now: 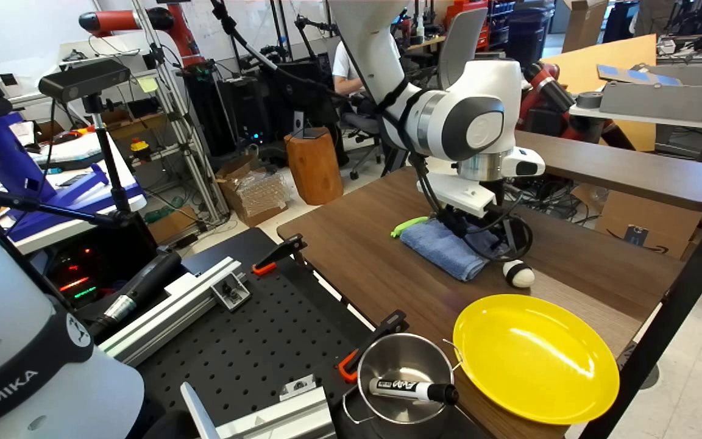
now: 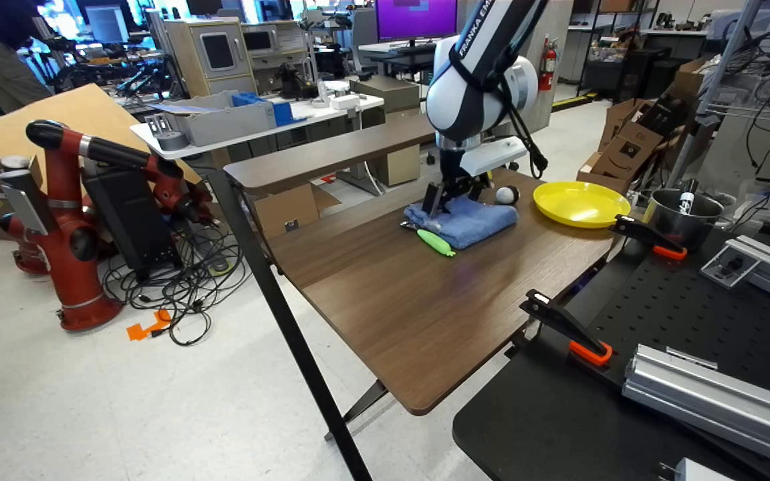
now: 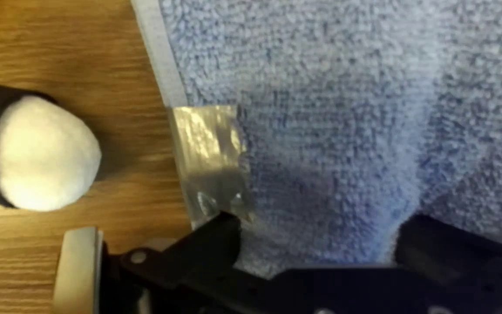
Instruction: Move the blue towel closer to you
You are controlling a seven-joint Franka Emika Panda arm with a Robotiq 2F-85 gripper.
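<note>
The blue towel [image 1: 439, 247] lies folded on the brown table in both exterior views [image 2: 478, 224]. In the wrist view the towel [image 3: 329, 87] fills most of the picture, with a shiny clear strip [image 3: 207, 144] on its left edge. My gripper [image 2: 450, 202] points down at the towel, over the part farther from the robot base. In the wrist view the gripper's [image 3: 320, 224] black fingers stand apart, with towel surface between them. One fingertip is at the clear strip. The other is beside a raised ridge of cloth. Whether the tips press into the cloth is hard to tell.
A white ball-like object with a black band [image 1: 518, 274] sits close beside the towel. A green object [image 2: 435, 242] lies against the towel's other side. A yellow plate [image 1: 534, 360], a metal pot [image 1: 375, 350] with a marker [image 1: 412, 390], and clamps [image 1: 381, 332] stand nearer the base.
</note>
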